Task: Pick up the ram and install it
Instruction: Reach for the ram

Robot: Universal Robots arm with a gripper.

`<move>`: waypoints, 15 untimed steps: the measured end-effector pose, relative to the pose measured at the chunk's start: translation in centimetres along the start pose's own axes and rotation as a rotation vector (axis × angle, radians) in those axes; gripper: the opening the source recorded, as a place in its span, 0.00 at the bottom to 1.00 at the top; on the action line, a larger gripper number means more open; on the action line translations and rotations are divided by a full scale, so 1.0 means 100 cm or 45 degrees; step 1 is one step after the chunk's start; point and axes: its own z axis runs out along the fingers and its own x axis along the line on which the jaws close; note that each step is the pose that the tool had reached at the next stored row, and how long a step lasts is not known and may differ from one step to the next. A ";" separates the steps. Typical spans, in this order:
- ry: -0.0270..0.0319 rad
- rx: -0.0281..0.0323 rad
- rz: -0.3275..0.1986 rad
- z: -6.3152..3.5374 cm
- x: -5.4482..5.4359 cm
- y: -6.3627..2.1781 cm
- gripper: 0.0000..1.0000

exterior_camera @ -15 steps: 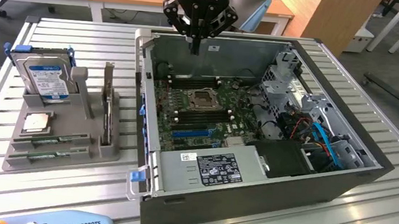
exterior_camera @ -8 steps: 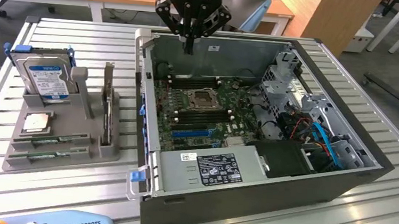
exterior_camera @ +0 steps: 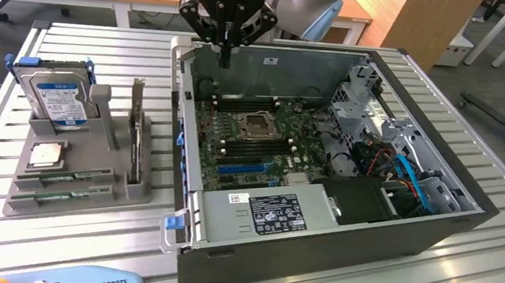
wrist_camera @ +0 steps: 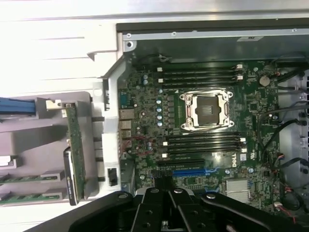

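The wording "UNIVERSAL ROBOTS" is printed beside a logo on the teach pendant (exterior_camera: 88,281) at the lower edge of the exterior view. The brand "ROBOTIQ" is carried in light letters on the black housing of the gripper (exterior_camera: 225,62). In the wrist view, the brand "DELL" is printed in white on the motherboard (wrist_camera: 145,96), near the blue slot. The printed labels on the power supply (exterior_camera: 228,222) and on the hard drive (exterior_camera: 58,96) cannot be read.

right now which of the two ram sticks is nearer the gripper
The ram beside the square chip; the other ram lies at the tray's edge, farther from the gripper.
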 end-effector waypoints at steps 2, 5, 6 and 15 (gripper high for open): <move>-0.0001 -0.0001 0.000 -0.0001 0.007 -0.0005 0.10; -0.0004 0.0000 0.000 -0.0004 0.018 -0.0013 0.10; -0.0005 -0.0001 0.000 -0.0005 0.022 -0.0016 0.10; -0.0005 0.0002 0.000 -0.0006 0.049 -0.0036 0.10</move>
